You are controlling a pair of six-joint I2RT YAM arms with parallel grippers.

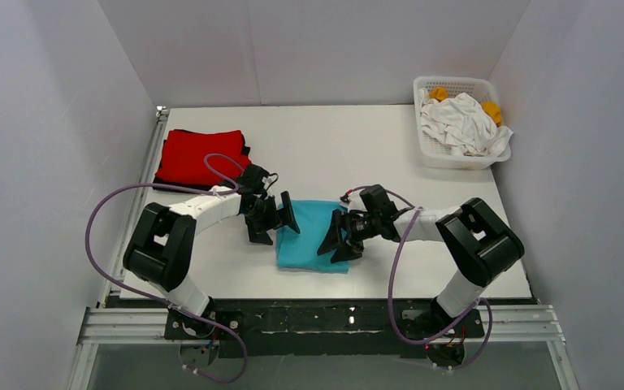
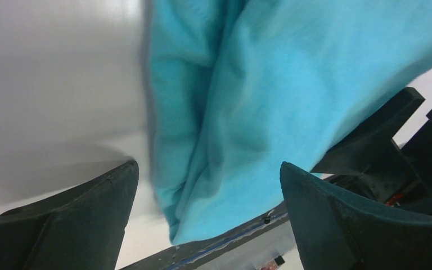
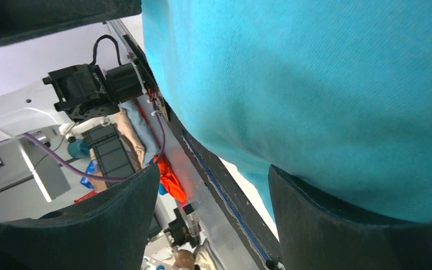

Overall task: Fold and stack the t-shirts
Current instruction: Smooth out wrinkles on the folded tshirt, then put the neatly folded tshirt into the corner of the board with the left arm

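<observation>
A folded turquoise t-shirt (image 1: 313, 236) lies flat near the table's front edge, between my two grippers. It also fills the left wrist view (image 2: 270, 84) and the right wrist view (image 3: 326, 84). My left gripper (image 1: 272, 218) is open at the shirt's left edge, holding nothing. My right gripper (image 1: 339, 240) is open at the shirt's right edge, holding nothing. A folded red t-shirt (image 1: 203, 154) lies on a black one (image 1: 161, 175) at the back left. White and orange shirts (image 1: 459, 122) fill the basket.
The white lattice basket (image 1: 431, 146) stands at the back right corner. White walls enclose the table on three sides. The table's dark front edge (image 3: 202, 152) runs close below the turquoise shirt.
</observation>
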